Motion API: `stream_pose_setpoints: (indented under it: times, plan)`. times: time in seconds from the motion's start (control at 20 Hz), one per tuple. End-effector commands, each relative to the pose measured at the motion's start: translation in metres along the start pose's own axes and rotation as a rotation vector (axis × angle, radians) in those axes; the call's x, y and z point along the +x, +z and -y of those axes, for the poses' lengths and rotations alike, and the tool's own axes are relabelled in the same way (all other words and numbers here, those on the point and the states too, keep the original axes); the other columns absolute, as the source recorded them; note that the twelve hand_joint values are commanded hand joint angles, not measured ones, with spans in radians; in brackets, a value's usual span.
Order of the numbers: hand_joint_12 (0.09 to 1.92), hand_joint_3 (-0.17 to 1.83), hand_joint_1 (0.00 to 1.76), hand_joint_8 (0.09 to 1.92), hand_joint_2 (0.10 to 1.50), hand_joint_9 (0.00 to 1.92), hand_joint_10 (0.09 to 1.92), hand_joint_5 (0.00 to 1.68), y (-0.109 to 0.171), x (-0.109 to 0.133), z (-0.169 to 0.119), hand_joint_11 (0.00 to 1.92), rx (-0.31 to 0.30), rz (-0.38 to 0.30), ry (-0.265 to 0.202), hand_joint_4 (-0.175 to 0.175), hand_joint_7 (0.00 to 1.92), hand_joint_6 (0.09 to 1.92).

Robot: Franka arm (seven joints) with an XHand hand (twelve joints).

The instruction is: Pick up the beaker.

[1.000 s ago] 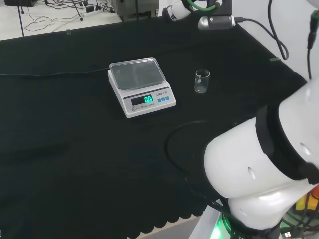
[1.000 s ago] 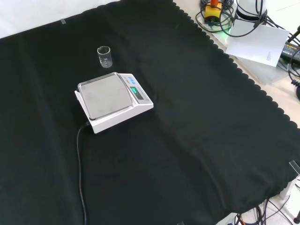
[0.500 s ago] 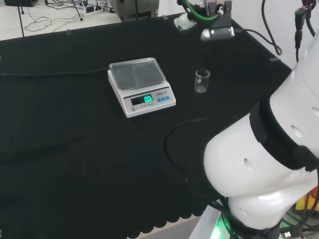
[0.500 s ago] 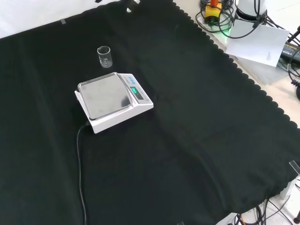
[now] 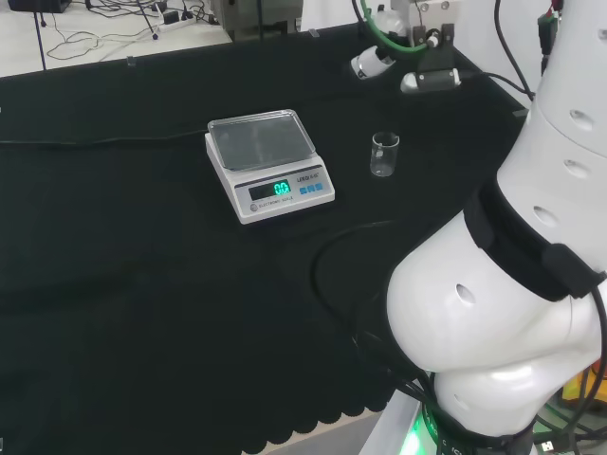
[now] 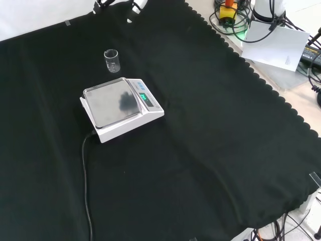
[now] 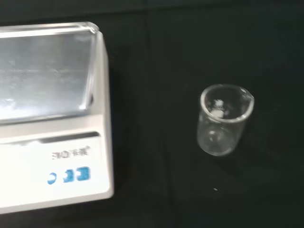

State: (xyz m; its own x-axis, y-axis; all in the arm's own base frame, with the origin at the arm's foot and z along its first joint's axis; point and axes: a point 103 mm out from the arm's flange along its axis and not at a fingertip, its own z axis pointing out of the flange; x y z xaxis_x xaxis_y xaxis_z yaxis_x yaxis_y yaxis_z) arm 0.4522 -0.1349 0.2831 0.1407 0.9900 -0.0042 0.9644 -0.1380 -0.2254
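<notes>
**Beaker not yet reached**

While the beaker (image 5: 384, 154) stood upright on the black cloth (image 5: 142, 284), nothing touched it and the pick-up had not begun in any real sense. It sat just beside the scale (image 5: 268, 176), to that scale's right in the head view and beyond it in the front view, with a strip of bare cloth between the two. The wrist view looked down on the beaker's open mouth, pour lip at the rim, and it appeared empty, though clear glass made that hard to settle. The scale's steel pan was bare and its display was lit.

The hand (image 6: 135, 6) showed at the top edge of the front view as a couple of white fingertips, well apart from the beaker and above it. In the head view the wrist end of the arm hung past the beaker, toward the far side of the cloth. Too little of the fingers showed to say whether they were spread, curled or relaxed; they held nothing that could be seen.

By my reading, the work was at the approach stage. Every part of the task was left: bringing the hand down beside the beaker, closing round its wall, and lifting it clear of the cloth. The scale stood close enough that the fingers on that side would want care.
</notes>
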Motion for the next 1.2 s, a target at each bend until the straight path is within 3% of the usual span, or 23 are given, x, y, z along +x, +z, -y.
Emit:
stream_pose_setpoints:
  times: [0.05,0.35,1.2]
  plan:
    - [1.44,-0.17,0.47,0.64,1.11,0.21,0.82,0.24,0.029,-0.029,-0.043,0.0,0.019,-0.026,-0.006,0.006,0.16,0.09]
    - [1.44,-0.17,0.47,0.64,1.11,0.21,0.82,0.24,0.05,-0.032,-0.054,0.0,0.054,-0.052,-0.017,0.005,0.16,0.09]
    - [1.44,-0.17,0.48,0.65,1.11,0.22,0.82,0.24,0.105,-0.048,-0.074,0.0,0.157,-0.098,0.008,0.002,0.17,0.09]
